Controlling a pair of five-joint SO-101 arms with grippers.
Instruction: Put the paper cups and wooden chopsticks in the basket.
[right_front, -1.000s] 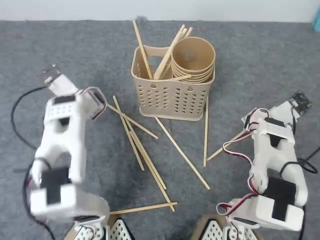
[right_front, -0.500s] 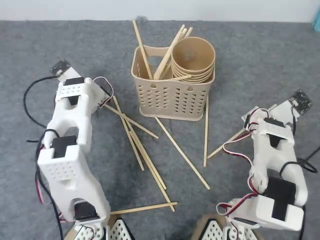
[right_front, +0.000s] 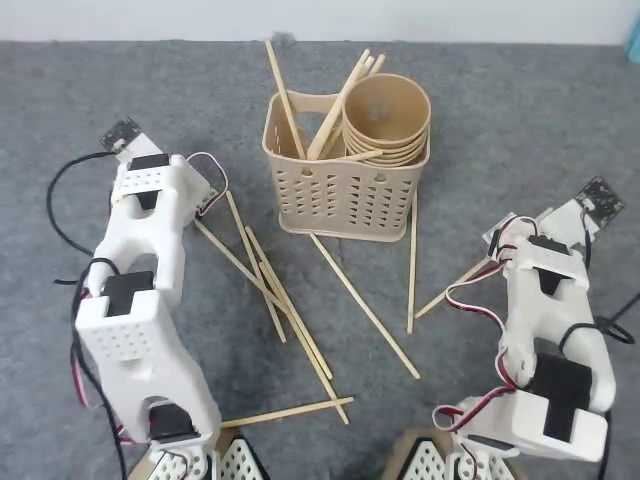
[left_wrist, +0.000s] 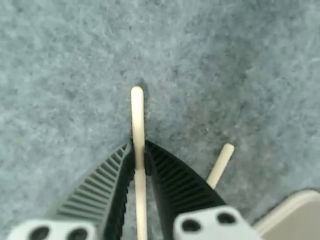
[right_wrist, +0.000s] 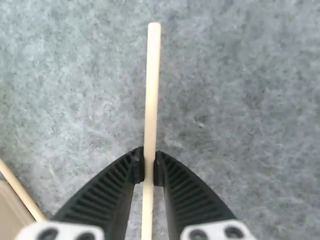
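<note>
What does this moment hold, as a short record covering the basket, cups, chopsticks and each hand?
basket: beige perforated plastic basket, upright on grey carpet
cups: stack of brown paper cups, inside the basket
stowed: several wooden chopsticks leaning in the basket
loose: more wooden sticks lying on the carpet beside the basket
left hand: shut on one pale wooden chopstick
right hand: shut on another pale wooden chopstick

Left gripper (left_wrist: 138, 146), low on the left of the basket (right_front: 345, 200), pinches a chopstick (left_wrist: 136, 115); right gripper (right_wrist: 148, 156) (opposite side of the basket, farther off) clamps a second chopstick (right_wrist: 151, 75).
</note>
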